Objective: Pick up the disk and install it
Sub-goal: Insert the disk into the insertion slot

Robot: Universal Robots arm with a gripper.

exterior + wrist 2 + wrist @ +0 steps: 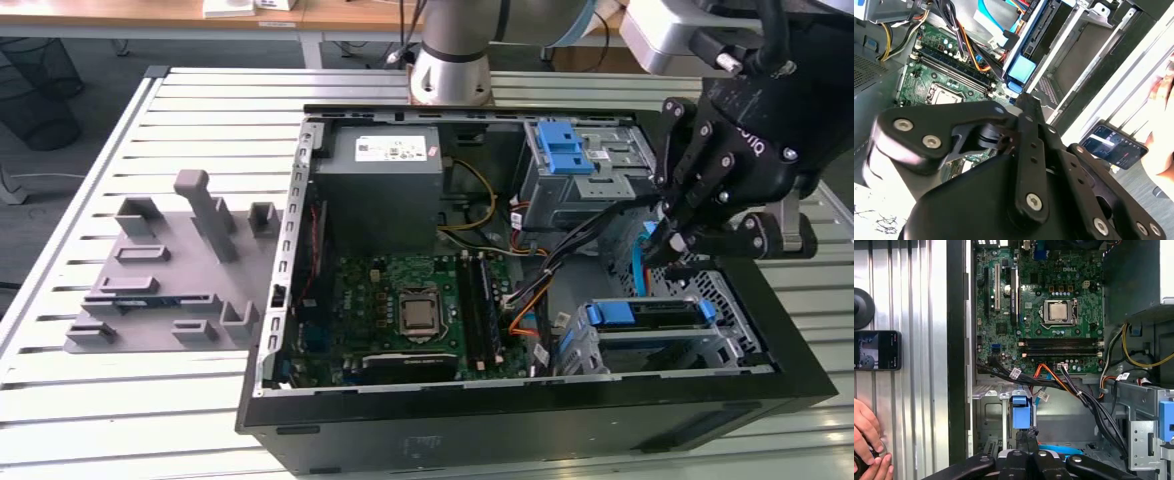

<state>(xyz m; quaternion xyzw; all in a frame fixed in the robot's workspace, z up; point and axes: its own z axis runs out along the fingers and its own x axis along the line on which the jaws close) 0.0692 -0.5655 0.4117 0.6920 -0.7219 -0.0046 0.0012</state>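
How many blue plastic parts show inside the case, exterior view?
3: a latch on the upper drive cage, a carrier in the lower bay, a strip beside the gripper; others may be hidden.

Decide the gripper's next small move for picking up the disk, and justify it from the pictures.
Probably ease the gripper down toward the disk: in the exterior view it hangs above the drive cage, apart from the disk's blue frame, with black cables running close beside it.

Exterior high, wrist views close, sharing motherboard
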